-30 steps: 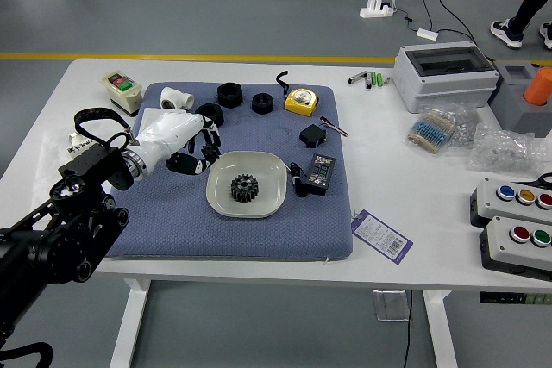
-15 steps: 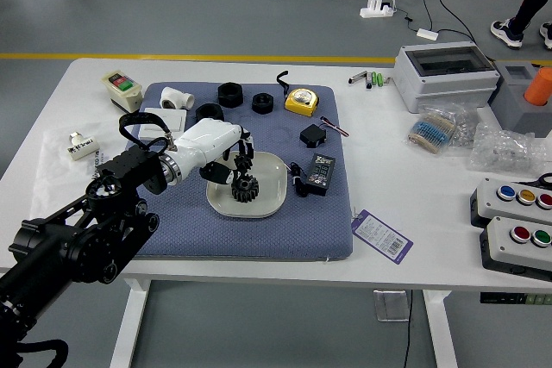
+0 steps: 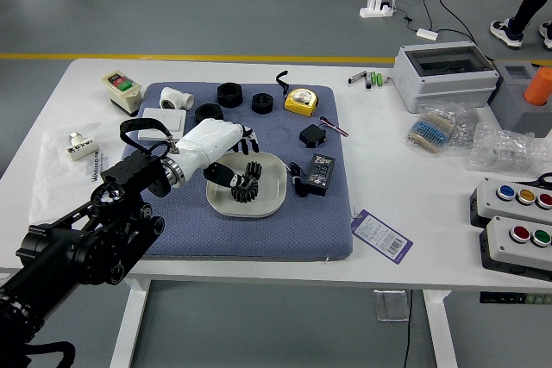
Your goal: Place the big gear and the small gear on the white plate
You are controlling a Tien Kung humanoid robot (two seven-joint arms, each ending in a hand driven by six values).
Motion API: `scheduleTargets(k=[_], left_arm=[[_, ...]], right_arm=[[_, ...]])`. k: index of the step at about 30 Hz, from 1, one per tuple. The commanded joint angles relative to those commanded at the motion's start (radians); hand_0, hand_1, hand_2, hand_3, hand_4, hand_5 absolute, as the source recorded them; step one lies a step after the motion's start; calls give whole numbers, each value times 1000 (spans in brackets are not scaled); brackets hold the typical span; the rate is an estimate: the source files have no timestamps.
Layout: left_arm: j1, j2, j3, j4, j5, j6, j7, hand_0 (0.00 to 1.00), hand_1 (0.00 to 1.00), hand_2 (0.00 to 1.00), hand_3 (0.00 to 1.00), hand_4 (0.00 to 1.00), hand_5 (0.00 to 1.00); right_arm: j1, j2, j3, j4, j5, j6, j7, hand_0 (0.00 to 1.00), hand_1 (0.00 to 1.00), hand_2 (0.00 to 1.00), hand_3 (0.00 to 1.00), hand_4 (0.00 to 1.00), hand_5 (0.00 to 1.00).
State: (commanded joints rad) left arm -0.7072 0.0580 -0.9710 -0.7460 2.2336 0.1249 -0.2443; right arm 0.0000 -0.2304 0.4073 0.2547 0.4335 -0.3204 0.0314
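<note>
Hovering over the left part of the white plate (image 3: 275,180) with the left robot hand (image 3: 242,164) spread open, apparently gripping nothing, probably to leave the small gear (image 3: 253,170) against the big gear (image 3: 244,190). Seemingly touching, both within the rim; likely calling for a lift clear without snagging either.

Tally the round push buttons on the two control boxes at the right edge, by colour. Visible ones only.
Blue button: 1
Yellow button: 1
Red buttons: 2, one on each box
Green button: 1
Total: 5
</note>
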Motion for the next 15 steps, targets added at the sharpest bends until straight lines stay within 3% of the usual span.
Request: scheduleTargets(k=[15], left_arm=[[27,9,-63,-29,0,6,-1,475,615,688,662,998,269]], right_arm=[[4,0,6,0,0,0,-1,686,708,748,564,792,641]])
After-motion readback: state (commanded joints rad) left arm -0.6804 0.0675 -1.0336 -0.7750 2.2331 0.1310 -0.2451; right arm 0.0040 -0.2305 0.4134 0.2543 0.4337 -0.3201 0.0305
